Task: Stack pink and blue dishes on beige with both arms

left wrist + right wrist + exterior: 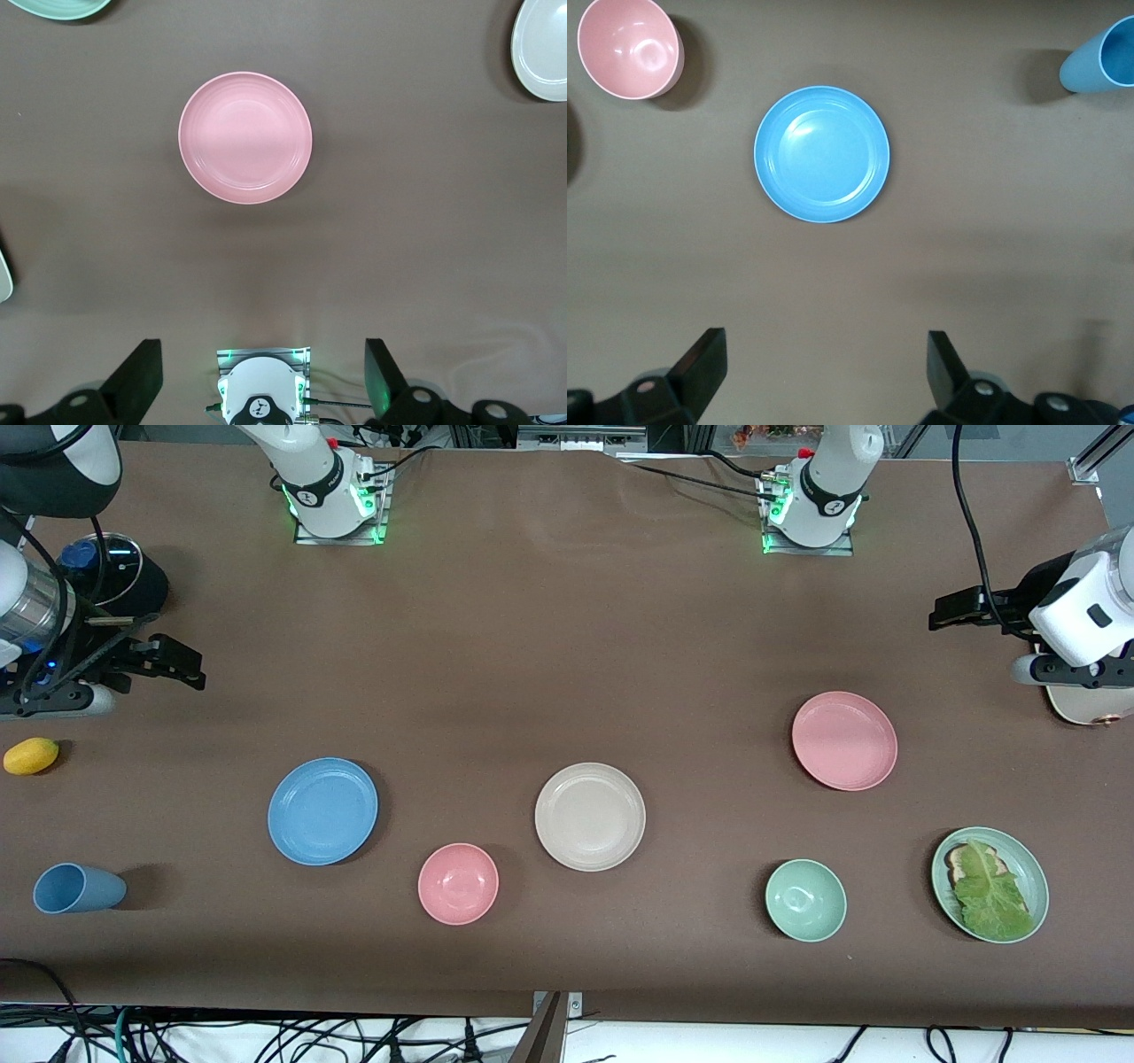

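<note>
the flat round matte pink plate [844, 740] lies right side up on the brown cloth-covered surface [549, 629] toward the left arm's end, farther from the front camera than the small mint-green bowl [805, 900] and the mint-green plate carrying a lettuce leaf on toast [990, 884]. the flat round light blue plate [322, 810] lies face up toward the right arm's end, with the deep pink bowl [458, 883] just beside it and nearer the camera. the flat round cream-beige plate [590, 816] sits between the two, near the middle of the surface, well apart from both. all three plates rest level with hollow side up; being round, none has a long axis or a pointing direction. nothing is stacked on the beige plate.

the blue cup [78, 888] lies on its side near the right arm's end, its mouth turned toward that end of the surface. a yellow lemon-like fruit [31, 755] sits farther from the camera than the cup.

the left gripper [263, 376] hangs in the air over bare surface at the left arm's end, its black fingers [135, 379] spread wide, holding nothing; its wrist view looks down on the pink plate [245, 137]. the right gripper [827, 372] hangs over the right arm's end of the surface, fingers [700, 363] likewise spread wide and empty, with the blue plate [822, 153] below in its wrist view. no readable writing shows on any dish.
</note>
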`<action>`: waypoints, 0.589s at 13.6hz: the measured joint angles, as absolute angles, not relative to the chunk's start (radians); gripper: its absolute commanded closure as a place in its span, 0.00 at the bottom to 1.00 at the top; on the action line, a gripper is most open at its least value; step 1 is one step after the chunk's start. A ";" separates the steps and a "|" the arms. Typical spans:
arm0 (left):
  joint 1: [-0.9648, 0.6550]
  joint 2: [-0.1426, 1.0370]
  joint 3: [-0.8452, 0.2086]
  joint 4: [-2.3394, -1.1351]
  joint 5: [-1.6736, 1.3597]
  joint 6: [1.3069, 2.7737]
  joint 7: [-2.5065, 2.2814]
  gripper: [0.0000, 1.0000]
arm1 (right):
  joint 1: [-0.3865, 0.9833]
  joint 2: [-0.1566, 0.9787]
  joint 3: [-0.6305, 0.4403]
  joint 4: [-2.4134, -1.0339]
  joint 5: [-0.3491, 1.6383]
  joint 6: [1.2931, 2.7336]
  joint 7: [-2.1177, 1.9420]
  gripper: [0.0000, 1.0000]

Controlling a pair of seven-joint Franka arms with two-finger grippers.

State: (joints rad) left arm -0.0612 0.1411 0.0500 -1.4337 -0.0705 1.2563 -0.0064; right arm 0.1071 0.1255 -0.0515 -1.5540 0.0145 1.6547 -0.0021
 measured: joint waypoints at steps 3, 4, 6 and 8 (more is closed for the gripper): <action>-0.061 0.143 0.050 -1.434 -0.071 1.256 -0.006 0.00 | 0.107 0.128 -0.052 -1.555 0.036 1.654 -0.002 0.00; -0.061 0.145 0.050 -1.434 -0.071 1.256 -0.006 0.00 | 0.107 0.129 -0.052 -1.555 0.037 1.654 -0.002 0.00; -0.061 0.151 0.050 -1.434 -0.071 1.256 -0.006 0.00 | 0.107 0.131 -0.053 -1.555 0.037 1.654 -0.002 0.00; -0.060 0.152 0.050 -1.434 -0.071 1.256 -0.006 0.00 | 0.107 0.132 -0.053 -1.555 0.037 1.654 -0.002 0.00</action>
